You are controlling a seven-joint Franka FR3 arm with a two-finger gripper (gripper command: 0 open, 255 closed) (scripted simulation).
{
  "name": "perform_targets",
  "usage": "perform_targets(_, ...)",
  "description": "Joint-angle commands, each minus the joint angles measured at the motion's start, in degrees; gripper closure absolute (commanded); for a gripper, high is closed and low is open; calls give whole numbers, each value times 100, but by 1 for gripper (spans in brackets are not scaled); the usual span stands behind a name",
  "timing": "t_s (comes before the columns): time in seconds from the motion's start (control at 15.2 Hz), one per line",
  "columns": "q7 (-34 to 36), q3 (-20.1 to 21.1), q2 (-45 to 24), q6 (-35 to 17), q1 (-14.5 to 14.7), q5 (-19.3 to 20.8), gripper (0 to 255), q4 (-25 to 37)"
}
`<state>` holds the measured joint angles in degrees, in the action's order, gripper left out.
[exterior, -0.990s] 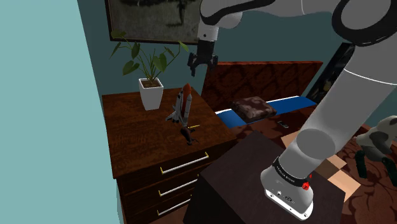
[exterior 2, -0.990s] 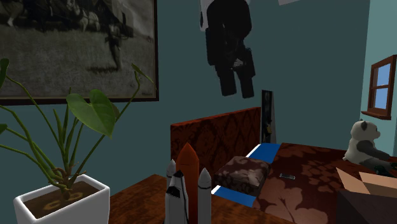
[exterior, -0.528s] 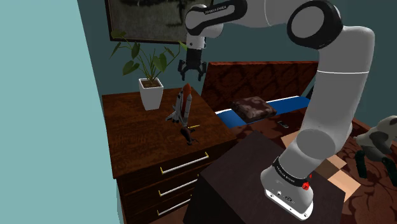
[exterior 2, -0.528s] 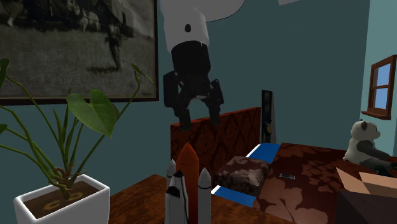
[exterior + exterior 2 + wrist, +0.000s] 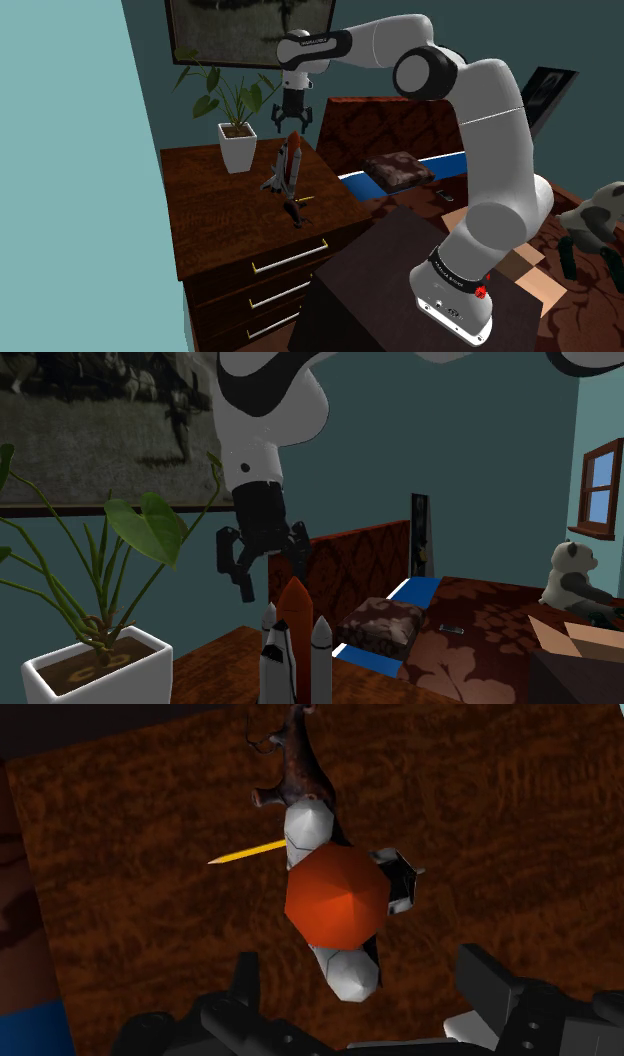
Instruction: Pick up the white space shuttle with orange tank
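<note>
— Moved since a second ago?
— Swung the gripper (image 5: 272, 576) from off to one side of the shuttle (image 5: 293, 644) to straight above its orange tip. Came lower, too, nearer that tip.

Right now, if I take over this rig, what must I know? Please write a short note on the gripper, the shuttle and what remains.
Gripper: open, empty, above the shuttle's tip, not touching it.
Space shuttle: upright on the wooden dresser, near a potted plant; a small dark figure and a yellow pencil are close by.
Done: gripper lined up over it.
Left: lower, close on it, lift.
</note>
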<state>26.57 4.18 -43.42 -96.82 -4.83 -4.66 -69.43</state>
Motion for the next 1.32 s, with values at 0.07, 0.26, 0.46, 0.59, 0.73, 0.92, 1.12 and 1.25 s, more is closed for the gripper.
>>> perform_targets(0.07,72,-19,-382,47,15,-3,0,392)
perform_targets(0.26,55,-22,-469,-122,17,-1,0,309)
perform_targets(0.46,40,-24,-551,-262,19,0,0,251)
perform_targets(0.59,38,-25,-533,-281,17,-1,255,213)
perform_targets(0.73,38,-25,-532,-283,18,-1,255,211)
perform_targets(0.92,38,-25,-537,-285,18,-1,255,213)
perform_targets(1.12,41,-24,-534,-282,20,-1,255,214)
perform_targets(1.25,46,-24,-518,-208,18,-1,255,272)
